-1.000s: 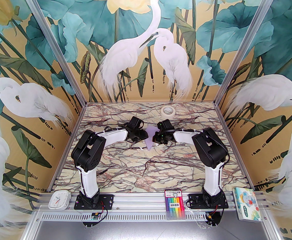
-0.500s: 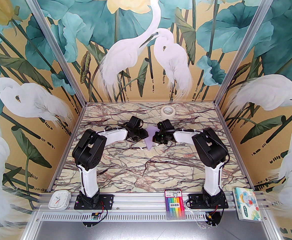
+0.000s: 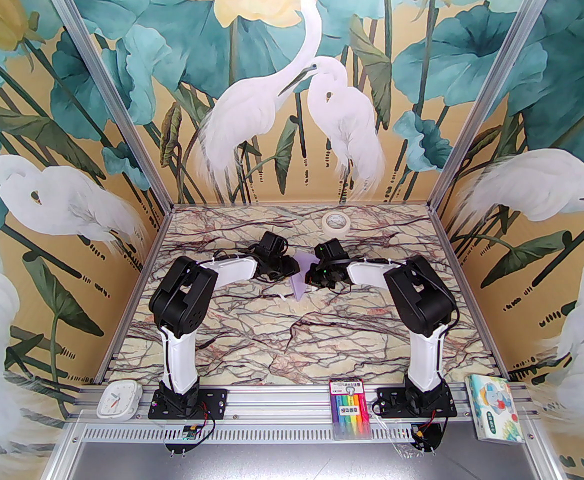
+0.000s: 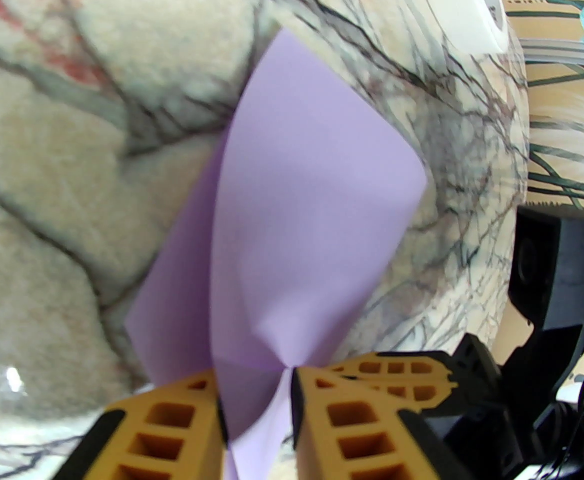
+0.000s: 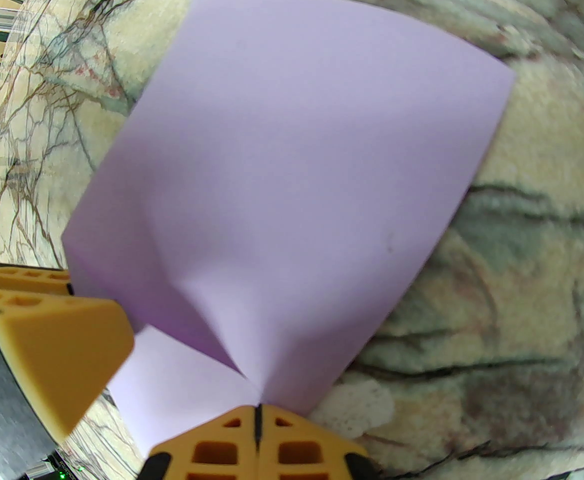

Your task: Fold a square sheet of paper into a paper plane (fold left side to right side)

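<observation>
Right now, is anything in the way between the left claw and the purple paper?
Nothing visible. The purple paper runs between the parted jaws of the left gripper; the right gripper is pinched shut on it.

Three walls [image 3: 472,43] papered in one painted mural, white egrets [image 3: 241,118] among teal lotus leaves and pale yellow blooms on ochre; aluminium corner posts [image 3: 107,83] leaning up and outward; veined marble-look tabletop [image 3: 292,338]; slotted aluminium rail [image 3: 271,399] along the near edge; bright, even light

Mid-table [image 3: 271,338], the square sheet of paper [image 3: 299,282] sits between the left gripper [image 3: 287,268] at 9 o'clock and the right gripper [image 3: 314,276] at 3, with a tape roll [image 3: 335,222] behind at 1 o'clock.
</observation>
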